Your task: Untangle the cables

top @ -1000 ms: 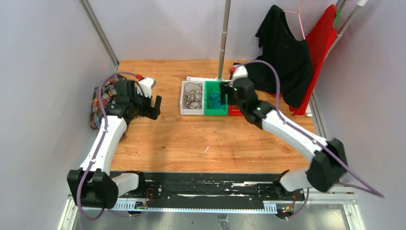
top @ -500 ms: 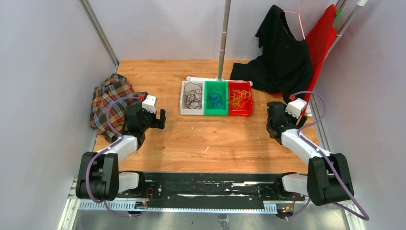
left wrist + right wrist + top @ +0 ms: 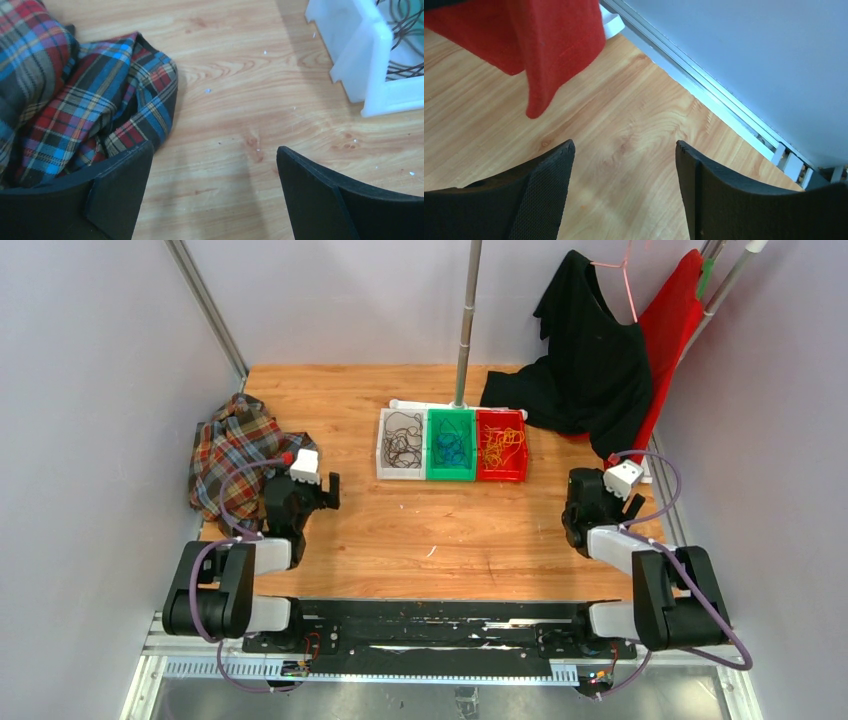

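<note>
Dark cables (image 3: 402, 443) in white bin (image 3: 383, 445), blue cables (image 3: 451, 448) in green bin (image 3: 450, 477), yellow-orange cables (image 3: 500, 447) in red bin (image 3: 500, 478). All are well ahead, between the pincers. Left gripper (image 3: 214, 175) wide, empty; right gripper (image 3: 625, 170) likewise. Looks finished.

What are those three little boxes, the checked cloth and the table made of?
The white rectangular bin, green bin and red bin look like hard plastic: smooth, slightly shiny moulded walls. The crumpled red-and-blue plaid cloth looks like soft woven fabric: it folds and bunches. The orange-brown tabletop shows wood grain with a dull sheen; real wood or printed laminate, I cannot tell.
</note>
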Available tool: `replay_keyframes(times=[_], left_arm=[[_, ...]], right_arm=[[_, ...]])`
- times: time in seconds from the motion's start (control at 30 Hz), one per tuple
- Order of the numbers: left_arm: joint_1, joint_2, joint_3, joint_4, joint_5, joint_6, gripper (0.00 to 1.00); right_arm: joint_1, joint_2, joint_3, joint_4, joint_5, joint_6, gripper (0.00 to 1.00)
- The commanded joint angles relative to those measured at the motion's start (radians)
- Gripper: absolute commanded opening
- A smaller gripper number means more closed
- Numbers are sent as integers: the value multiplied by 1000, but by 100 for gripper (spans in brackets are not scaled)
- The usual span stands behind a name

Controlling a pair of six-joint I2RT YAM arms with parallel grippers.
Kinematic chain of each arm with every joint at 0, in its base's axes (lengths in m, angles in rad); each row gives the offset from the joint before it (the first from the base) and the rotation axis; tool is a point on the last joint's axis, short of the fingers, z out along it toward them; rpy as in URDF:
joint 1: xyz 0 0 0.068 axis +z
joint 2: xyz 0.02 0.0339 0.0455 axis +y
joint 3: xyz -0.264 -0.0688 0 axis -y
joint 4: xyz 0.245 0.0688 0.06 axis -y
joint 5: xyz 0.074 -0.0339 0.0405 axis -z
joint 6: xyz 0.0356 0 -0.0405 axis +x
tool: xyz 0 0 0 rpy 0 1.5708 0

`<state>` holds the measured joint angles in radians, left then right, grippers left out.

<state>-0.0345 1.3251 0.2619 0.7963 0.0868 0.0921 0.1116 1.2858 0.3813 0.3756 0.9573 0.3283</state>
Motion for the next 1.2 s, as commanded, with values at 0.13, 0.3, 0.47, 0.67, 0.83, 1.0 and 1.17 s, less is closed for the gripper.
replay_keyframes(times=[0.13,0.3,0.47,0.67,0.83,1.0,1.17], left_arm=[[6,3,-128,342,-39,-8,98],[7,28,-64,245,-81,-33,98],[7,35,-68,262,-109,-49,98],[7,39,-69,274,-110,-49,98],[7,39,-66,267,-114,-51,98],[7,38,-68,270,-115,-51,98],[7,40,-66,268,-108,-48,98]], right_arm=[[22,-44,-140,382,-75,-153,70],[18,35,-84,420,-302,-300,71],[-3,74,-74,436,-533,-376,73],[36,183,-211,848,-528,-470,76],[24,127,-184,710,-533,-430,76],[23,136,-189,737,-535,-436,76],[23,136,-189,738,-535,-437,76]])
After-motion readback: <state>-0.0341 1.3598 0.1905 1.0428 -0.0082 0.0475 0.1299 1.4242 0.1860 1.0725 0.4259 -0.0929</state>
